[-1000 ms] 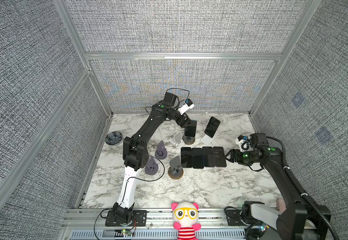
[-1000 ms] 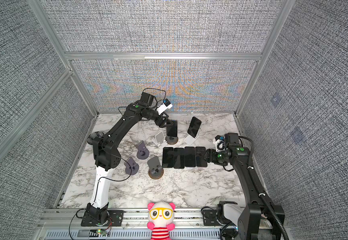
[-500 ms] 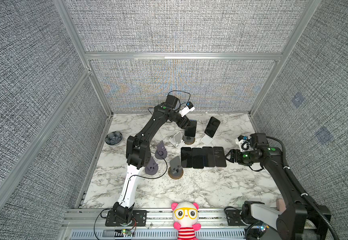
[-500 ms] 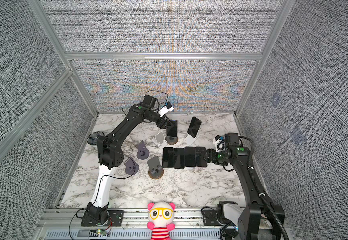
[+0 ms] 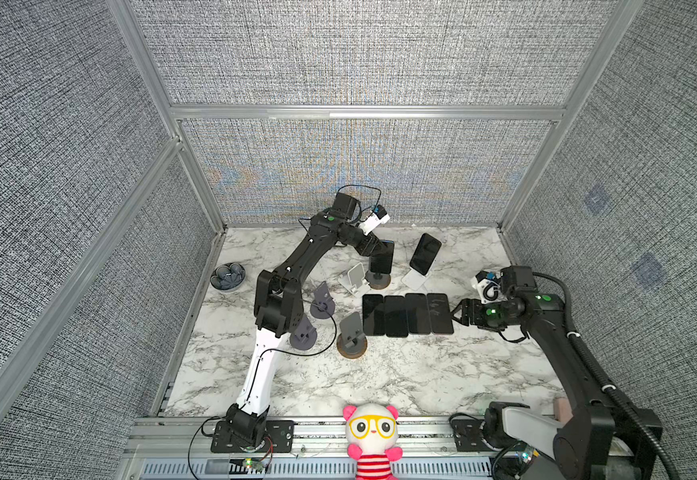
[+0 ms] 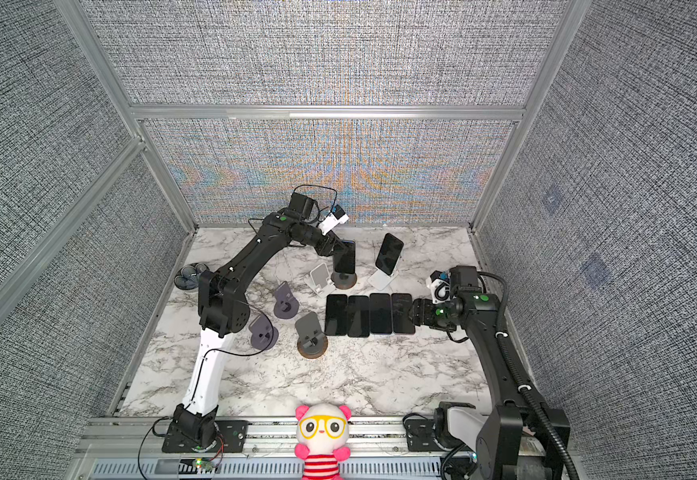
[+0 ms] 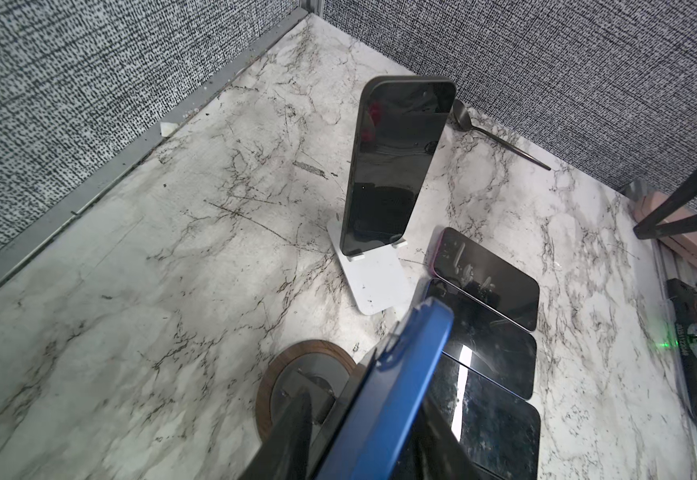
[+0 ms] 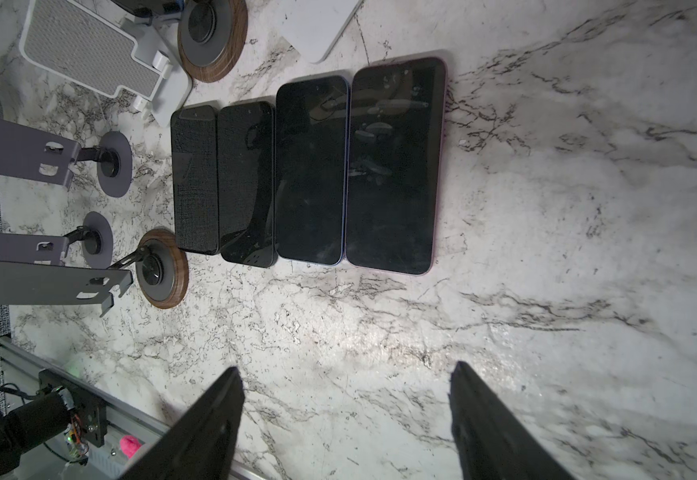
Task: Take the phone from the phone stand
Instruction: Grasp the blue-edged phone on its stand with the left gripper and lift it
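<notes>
Left wrist, left pincer [image 7: 363, 440] flanking blue phone [image 7: 405, 370]

left arm [image 5: 296, 266] black with a white lower link [image 5: 257, 374] (a thin black cable [image 5: 317, 354] loops off it); right arm [image 5: 558, 353] all black, corrugated hose [image 5: 591, 361], green lights [image 5: 493, 311]; white wrist cameras [image 5: 373, 220]; bolted black base plates [image 5: 280, 436]; right tool [image 8: 346, 368] has flat black fingers [image 8: 209, 424].

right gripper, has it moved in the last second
No. The right gripper keeps the same spot beside the rightmost flat phone, jaws open.
</notes>
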`<state>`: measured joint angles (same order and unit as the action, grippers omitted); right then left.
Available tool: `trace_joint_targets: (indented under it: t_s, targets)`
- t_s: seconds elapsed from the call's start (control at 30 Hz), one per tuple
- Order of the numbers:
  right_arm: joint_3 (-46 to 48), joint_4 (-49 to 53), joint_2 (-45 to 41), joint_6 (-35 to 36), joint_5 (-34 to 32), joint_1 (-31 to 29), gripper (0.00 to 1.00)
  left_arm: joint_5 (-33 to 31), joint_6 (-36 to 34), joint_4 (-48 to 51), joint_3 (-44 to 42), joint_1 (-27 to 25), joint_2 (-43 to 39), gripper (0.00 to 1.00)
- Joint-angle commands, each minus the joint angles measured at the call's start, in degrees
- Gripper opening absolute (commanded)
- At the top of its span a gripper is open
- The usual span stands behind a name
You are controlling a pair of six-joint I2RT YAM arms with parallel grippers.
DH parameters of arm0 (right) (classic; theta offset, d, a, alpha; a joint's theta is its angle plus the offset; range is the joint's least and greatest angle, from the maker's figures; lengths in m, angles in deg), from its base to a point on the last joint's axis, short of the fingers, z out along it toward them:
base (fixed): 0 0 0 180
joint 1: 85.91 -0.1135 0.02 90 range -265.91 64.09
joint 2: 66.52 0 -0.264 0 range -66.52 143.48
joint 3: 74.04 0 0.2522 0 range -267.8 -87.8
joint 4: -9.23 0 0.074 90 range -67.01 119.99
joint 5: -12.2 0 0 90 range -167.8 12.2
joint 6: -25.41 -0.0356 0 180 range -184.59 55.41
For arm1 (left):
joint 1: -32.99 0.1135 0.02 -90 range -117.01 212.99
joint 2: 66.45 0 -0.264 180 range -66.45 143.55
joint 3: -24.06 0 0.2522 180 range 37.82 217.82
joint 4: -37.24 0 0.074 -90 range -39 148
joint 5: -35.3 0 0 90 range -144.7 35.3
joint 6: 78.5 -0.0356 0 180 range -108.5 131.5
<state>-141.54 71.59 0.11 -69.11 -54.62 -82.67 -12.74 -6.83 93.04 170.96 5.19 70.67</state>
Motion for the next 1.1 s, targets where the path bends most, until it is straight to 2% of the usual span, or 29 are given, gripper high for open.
trace_joint_targets:
  t_s: [0.0, 0.27, 0.9, 1.07]
  targets:
    - [-0.09, 0.11, -0.24, 0.27, -0.14, -0.01, 0.74, -0.4, 1.1, -1.53, -0.22, 0.01, 0.08, 0.35]
    - [-0.62, 0.27, -0.42, -0.19, 0.24, -0.03, 0.74, -0.21, 1.7, -2.7, -2.54, -0.02, -0.88, 0.26]
    - [-0.3, 1.14, -2.85, -0.24, 0.99, -0.06, 0.73, -0.47, 3.35, -2.83, -3.86, 0.01, -2.33, 0.16]
    - [0.02, 1.1, -3.51, -0.46, 0.99, -0.06, 0.72, -1.23, 7.12, -8.25, -7.84, 0.02, -5.64, 0.15]
